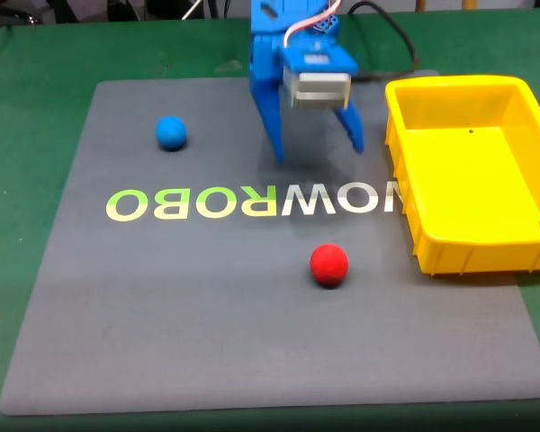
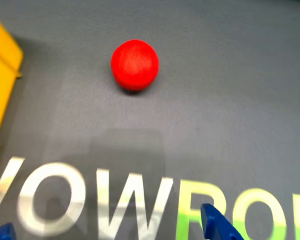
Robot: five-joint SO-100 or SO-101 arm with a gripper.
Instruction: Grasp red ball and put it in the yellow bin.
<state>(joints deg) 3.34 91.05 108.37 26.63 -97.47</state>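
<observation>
Grey lettered mat (image 1: 207, 306), green tabletop (image 1: 36, 54)

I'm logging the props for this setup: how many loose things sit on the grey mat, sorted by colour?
Red: 1, the small matte red ball
Blue: 1, the small matte blue ball
Yellow: 1, the large yellow rectangular plastic bin
Total: 3

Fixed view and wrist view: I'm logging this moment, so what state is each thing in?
hand: open, empty, above the mat, apart from both balls.
red ball: loose on the mat, outside the bin.
blue ball: loose on the mat, untouched.
yellow bin: upright, nothing inside.
gray mat: lying flat.
</observation>
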